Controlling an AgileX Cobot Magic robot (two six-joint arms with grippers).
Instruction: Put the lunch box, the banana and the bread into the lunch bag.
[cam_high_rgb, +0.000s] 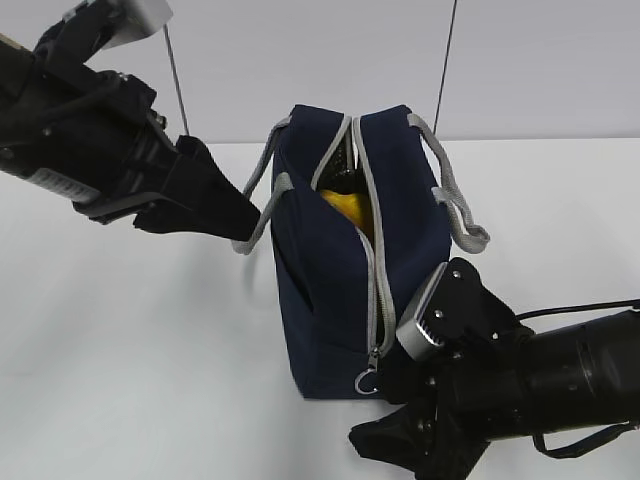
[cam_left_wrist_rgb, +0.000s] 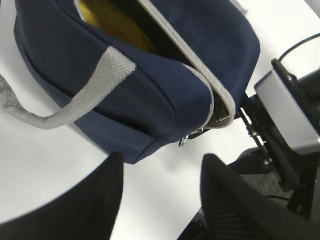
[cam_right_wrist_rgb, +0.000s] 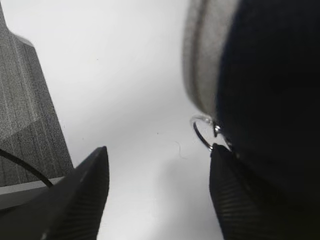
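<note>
On table, bag (cam_high_rgb: 340, 290) open, banana (cam_high_rgb: 350, 208) inside; right gripper (cam_right_wrist_rgb: 157, 195) agape beside ring (cam_right_wrist_rgb: 202, 134); left gripper (cam_left_wrist_rgb: 160, 200) agape, empty. Pinch ring squarely.

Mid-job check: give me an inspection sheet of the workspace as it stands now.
Surface: white table, bare around the bag.
Job's things: lunch bag upright, zipper open along the top; something yellow, likely the banana, inside. Lunch box and bread not seen.
Clutter: nothing seen.
Grippers: left gripper open, empty, beside the bag's handle side; right gripper open, empty, one finger by the zipper's ring pull.
Cables: black cable along the right arm; two thin lines hanging behind.
Surroundings: plain pale wall; grey floor in right wrist view.
</note>
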